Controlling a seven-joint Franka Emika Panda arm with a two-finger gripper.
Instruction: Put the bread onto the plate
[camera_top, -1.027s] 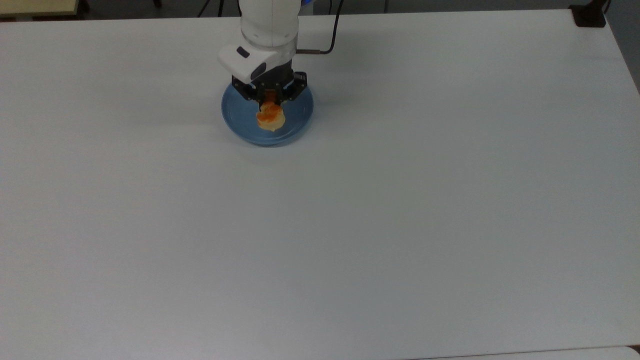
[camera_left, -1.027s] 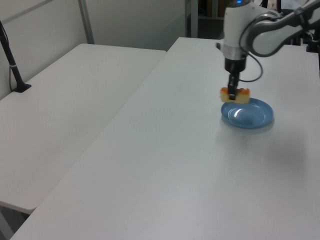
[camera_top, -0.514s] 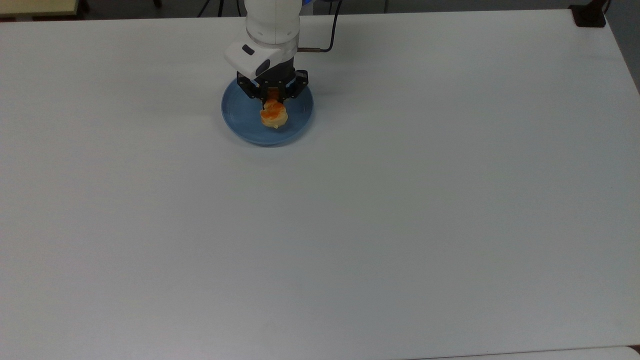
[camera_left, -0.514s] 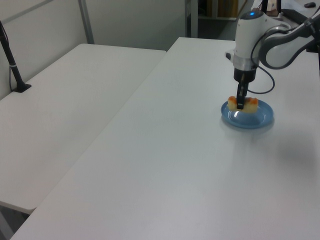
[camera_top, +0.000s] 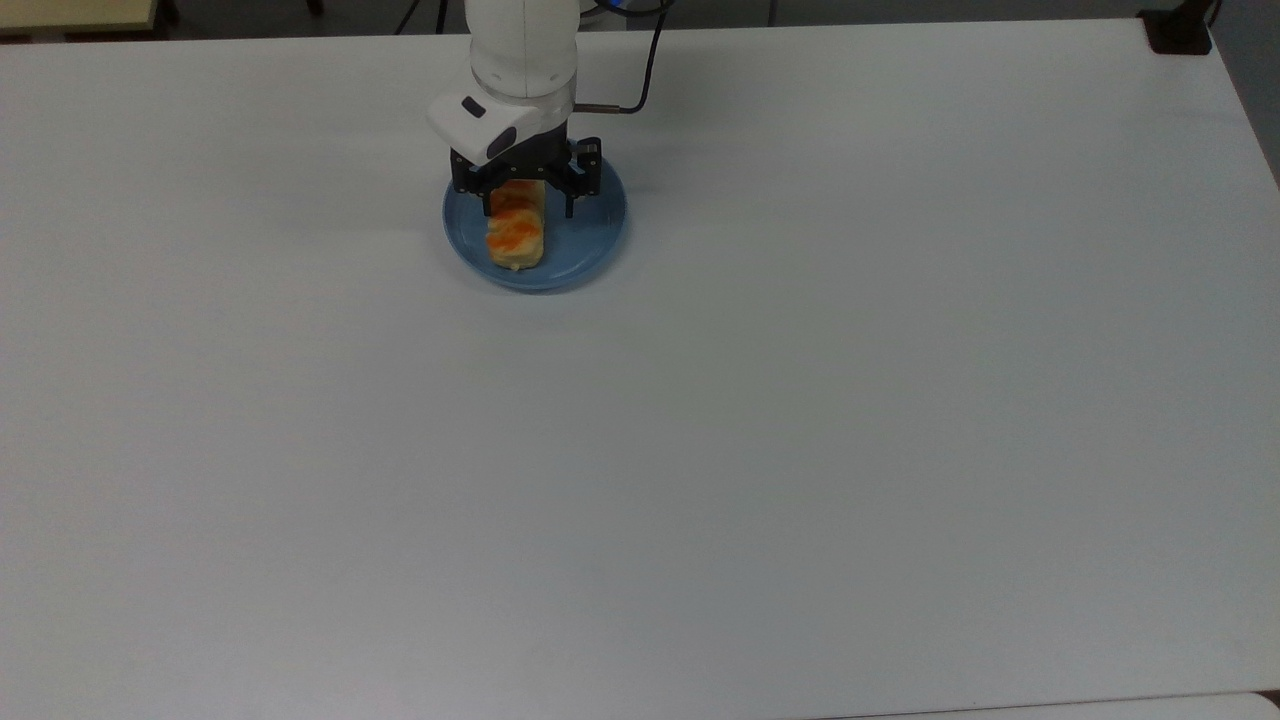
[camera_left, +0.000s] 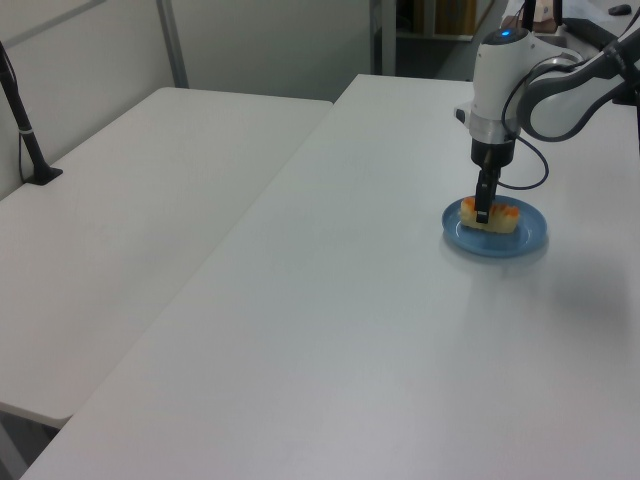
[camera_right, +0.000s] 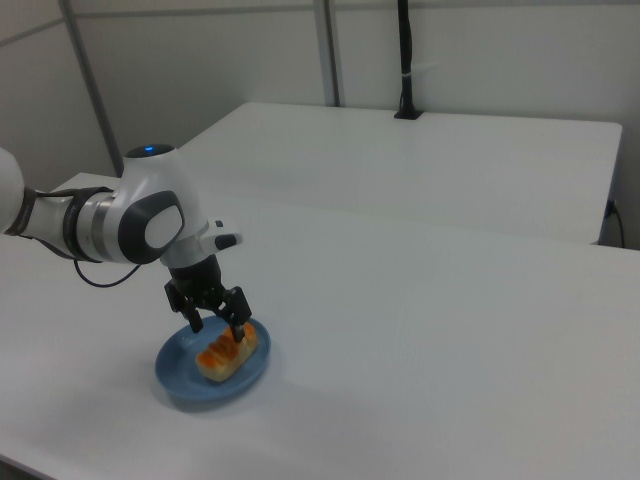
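A broad white tabletop (camera_top: 700, 450) fills the scene. In the left view a second white table (camera_left: 130, 220) stands just beside it, carrying a black clamped post (camera_left: 25, 130). Pale partition walls (camera_right: 250, 60) rise behind.

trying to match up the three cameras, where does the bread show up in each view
Top view: the bread lies on the plate, upper middle, left of centre.
Left view: the bread sits on the plate at the right edge, mid height.
Right view: the bread lies on the plate at lower left.
Shared landmark: the open gripper straddling the bread's far end, seen also in the left view and the right view.
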